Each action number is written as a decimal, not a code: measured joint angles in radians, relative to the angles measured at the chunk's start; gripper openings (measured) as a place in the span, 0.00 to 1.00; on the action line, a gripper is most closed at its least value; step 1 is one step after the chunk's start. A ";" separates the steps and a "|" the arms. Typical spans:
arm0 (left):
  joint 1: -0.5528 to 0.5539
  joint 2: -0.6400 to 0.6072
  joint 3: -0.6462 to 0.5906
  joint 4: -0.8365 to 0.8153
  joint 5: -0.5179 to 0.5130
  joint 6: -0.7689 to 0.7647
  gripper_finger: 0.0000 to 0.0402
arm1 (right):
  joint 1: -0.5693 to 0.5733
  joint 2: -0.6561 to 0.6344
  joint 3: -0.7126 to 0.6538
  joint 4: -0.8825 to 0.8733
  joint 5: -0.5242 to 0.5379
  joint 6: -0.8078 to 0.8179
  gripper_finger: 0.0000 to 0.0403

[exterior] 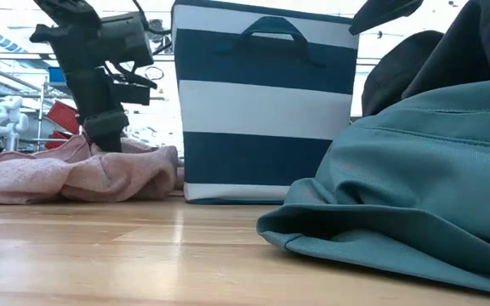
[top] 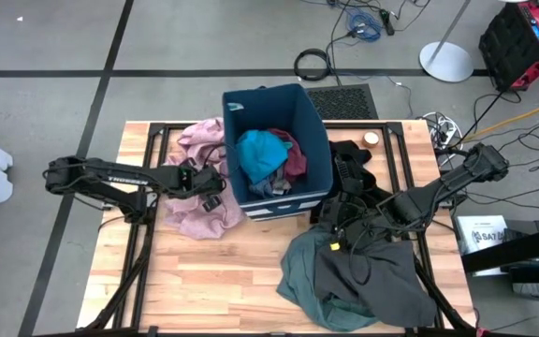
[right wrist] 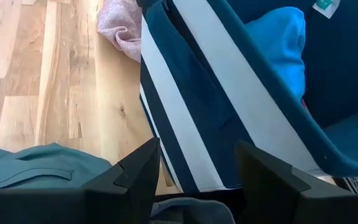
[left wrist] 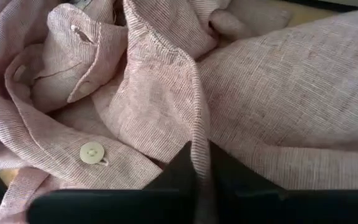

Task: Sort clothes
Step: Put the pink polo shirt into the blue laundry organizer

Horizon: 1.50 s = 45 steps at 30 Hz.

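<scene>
A dusty-pink shirt [top: 195, 206] lies crumpled on the wooden table, left of the navy striped bin [top: 318, 140]. My left gripper [top: 215, 187] is down on it, shut on a fold. Inside the bin lie a bright-blue piece [top: 262, 153] and a dark-red piece [top: 295, 159]. A grey-green garment [top: 299, 273] with a dark grey one [top: 372, 271] on top is heaped at the near right. A black one [top: 349, 161] lies right of the bin. My right gripper [right wrist: 197, 177] hovers open by the bin's near right corner, holding nothing. My left gripper pinches a raised fold of the pink shirt [left wrist: 199, 149] between its two fingers, near a buttoned edge. It comes slanting down from the table's left. The rest of the shirt lies slack on the table [exterior: 75, 174].
The bin [exterior: 266, 110] stands upright at the table's far middle. The grey-green heap [exterior: 415, 187] fills the near right. Bare wood [top: 223, 281] lies at the near left. A small round white object [top: 371, 138] sits at the far right.
</scene>
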 joint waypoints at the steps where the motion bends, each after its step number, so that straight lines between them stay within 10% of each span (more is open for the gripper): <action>1: -0.004 -0.005 0.000 -0.005 0.001 0.000 0.04 | 0.000 0.000 0.000 0.000 0.000 0.000 0.49; 25: -0.461 -0.372 0.435 -0.187 0.244 -0.081 0.00 | 0.000 -0.001 0.000 0.000 -0.002 0.027 0.49; 45: -0.534 -0.456 0.548 0.646 0.169 0.520 0.00 | 0.000 -0.001 0.000 0.186 -0.016 -0.092 0.49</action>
